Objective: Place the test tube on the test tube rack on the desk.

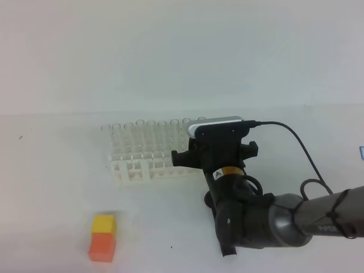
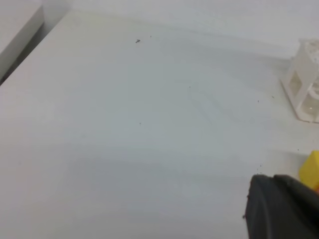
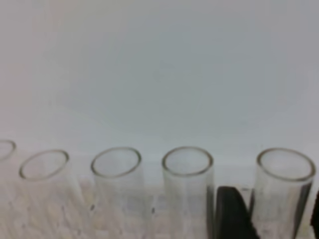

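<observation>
Test tube [image 3: 285, 191] stands upright between the right gripper's [image 3: 271, 214] narrowed jaws, over the rack [image 1: 136, 170].

Bare desk [image 2: 124, 139], test tube rack [image 2: 305, 84] corner far right, yellow block [image 2: 311, 169] below it.

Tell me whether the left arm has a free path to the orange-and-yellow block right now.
Probably yes. In the left wrist view the block sits just beyond the shut left gripper, with only bare desk nearby. The right gripper is busy at the test tube rack.
</observation>
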`<action>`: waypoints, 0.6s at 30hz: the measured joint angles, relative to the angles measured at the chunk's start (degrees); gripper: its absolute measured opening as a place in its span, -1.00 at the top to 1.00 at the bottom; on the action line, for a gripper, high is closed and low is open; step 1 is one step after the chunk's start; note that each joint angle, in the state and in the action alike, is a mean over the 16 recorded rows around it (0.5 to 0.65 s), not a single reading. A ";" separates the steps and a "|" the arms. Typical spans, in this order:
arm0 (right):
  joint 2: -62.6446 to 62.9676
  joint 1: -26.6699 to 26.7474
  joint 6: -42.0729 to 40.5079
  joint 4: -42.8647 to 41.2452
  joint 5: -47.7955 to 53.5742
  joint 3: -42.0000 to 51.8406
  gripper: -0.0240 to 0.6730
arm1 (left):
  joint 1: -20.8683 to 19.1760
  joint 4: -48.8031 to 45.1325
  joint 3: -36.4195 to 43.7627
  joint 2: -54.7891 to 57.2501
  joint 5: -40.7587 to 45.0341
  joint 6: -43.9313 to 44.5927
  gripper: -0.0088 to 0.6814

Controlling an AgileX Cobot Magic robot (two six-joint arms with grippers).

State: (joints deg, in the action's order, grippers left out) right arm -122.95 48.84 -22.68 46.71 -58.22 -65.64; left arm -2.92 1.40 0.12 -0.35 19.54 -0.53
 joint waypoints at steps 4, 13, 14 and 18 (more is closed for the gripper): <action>0.71 -0.01 0.28 -0.17 -0.28 0.00 -0.04 | 0.00 0.00 0.00 0.00 0.00 0.00 0.98; 1.83 -0.10 0.90 -0.86 -0.20 0.00 -0.04 | 0.00 0.00 0.00 0.00 0.00 0.00 0.98; 1.81 -0.11 0.90 -0.95 -0.12 0.00 -0.04 | 0.00 0.00 0.00 0.00 0.00 0.00 0.98; 1.44 -0.17 0.61 -1.27 0.30 0.00 -0.04 | 0.00 0.00 0.00 0.00 0.00 0.00 0.98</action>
State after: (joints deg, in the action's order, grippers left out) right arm -121.51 48.67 -22.06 45.44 -57.92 -65.64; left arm -2.92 1.40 0.12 -0.35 19.54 -0.53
